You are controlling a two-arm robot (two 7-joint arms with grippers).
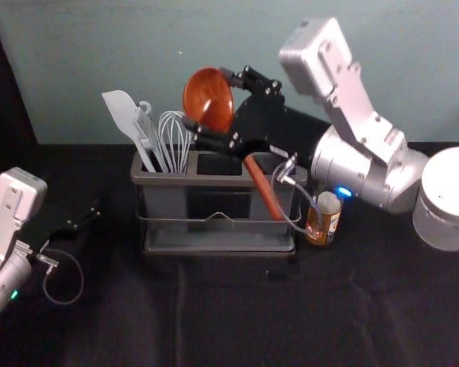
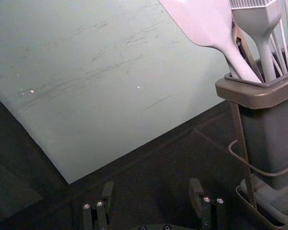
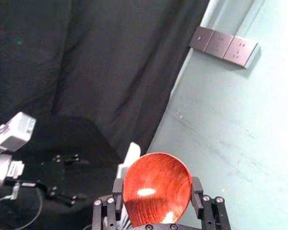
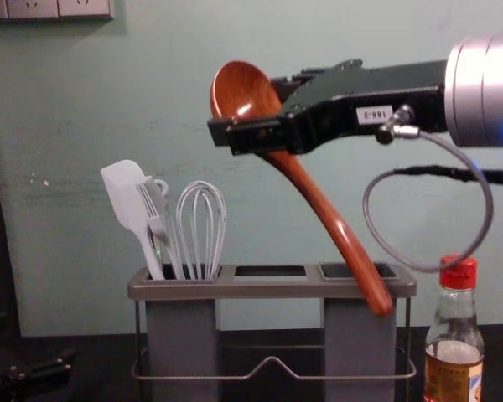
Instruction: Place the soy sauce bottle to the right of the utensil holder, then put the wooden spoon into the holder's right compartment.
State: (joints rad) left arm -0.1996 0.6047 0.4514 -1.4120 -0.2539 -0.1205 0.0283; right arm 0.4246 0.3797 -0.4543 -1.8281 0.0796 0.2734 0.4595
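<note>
A pale wall (image 1: 138, 46) backs the head view: the bottle (image 1: 333, 222) stands right of the holder (image 1: 164, 180), apparently done. Left wrist view: the left tool (image 2: 152, 188) gapes, empty. Chest view: the right tool (image 4: 247, 107) clamps the spoon (image 4: 344, 239) above the holder; insertion remains.

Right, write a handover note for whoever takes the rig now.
Right gripper: closed on the wooden spoon at its bowl, raised above the utensil holder, with the handle slanting down to the right.
Left gripper: open and empty, to the left of the holder.
Done: soy sauce bottle stands upright, right of the holder.
Left: the spoon is not yet in the right compartment; line it up over the opening, lower it in and release.
</note>
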